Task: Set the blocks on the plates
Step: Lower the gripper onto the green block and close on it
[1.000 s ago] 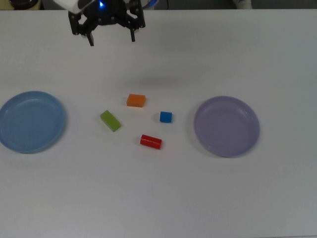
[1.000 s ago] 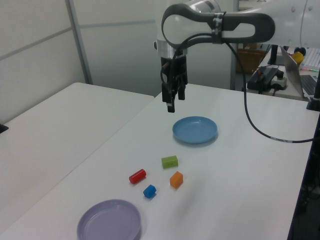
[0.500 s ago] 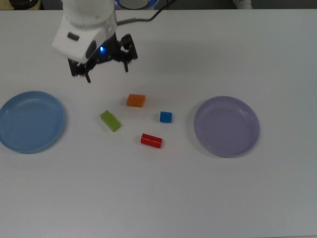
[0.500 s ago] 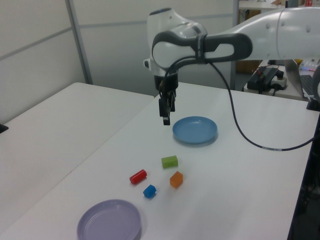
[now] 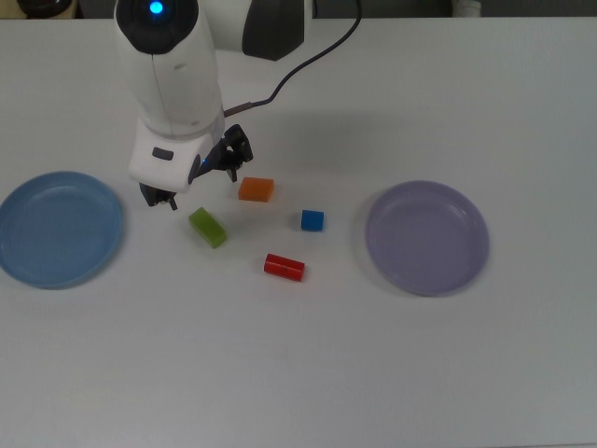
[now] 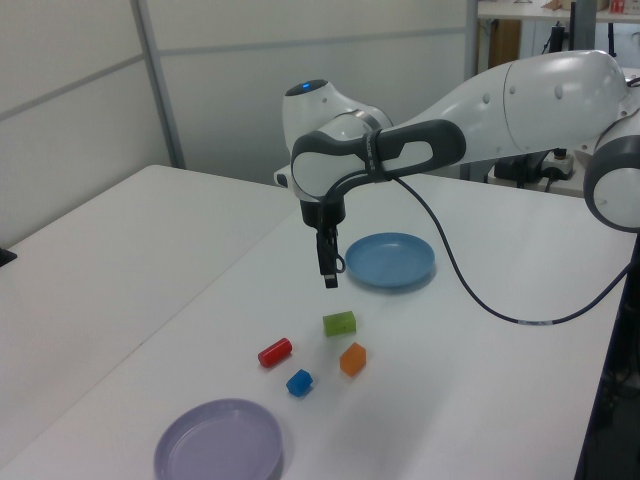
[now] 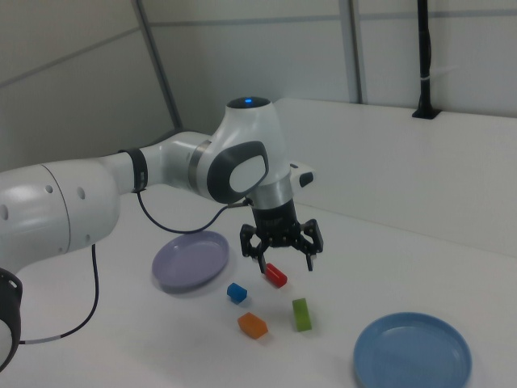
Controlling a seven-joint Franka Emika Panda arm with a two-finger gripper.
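Four blocks lie loose on the white table between the plates: a green brick (image 5: 207, 227), an orange block (image 5: 256, 189), a blue cube (image 5: 312, 220) and a red bar (image 5: 284, 267). The light blue plate (image 5: 58, 228) is at the top view's left and the lavender plate (image 5: 426, 237) at the top view's right; both hold nothing. My gripper (image 5: 203, 187) hangs open in the air, pointing down, just beyond the green brick (image 6: 340, 323) and beside the orange block (image 6: 352, 358). In the left view the gripper (image 6: 329, 275) is clearly above the table, touching no block.
The white arm and its black cable (image 5: 308, 56) reach in from the top view's upper edge. In the right view the gripper (image 7: 286, 265) hangs over the red bar (image 7: 276, 276), with the blue plate (image 7: 412, 352) at the lower right.
The gripper has come from the table's far edge toward the blocks and lower, turning as it went. It stays open. The blocks and plates have not moved.
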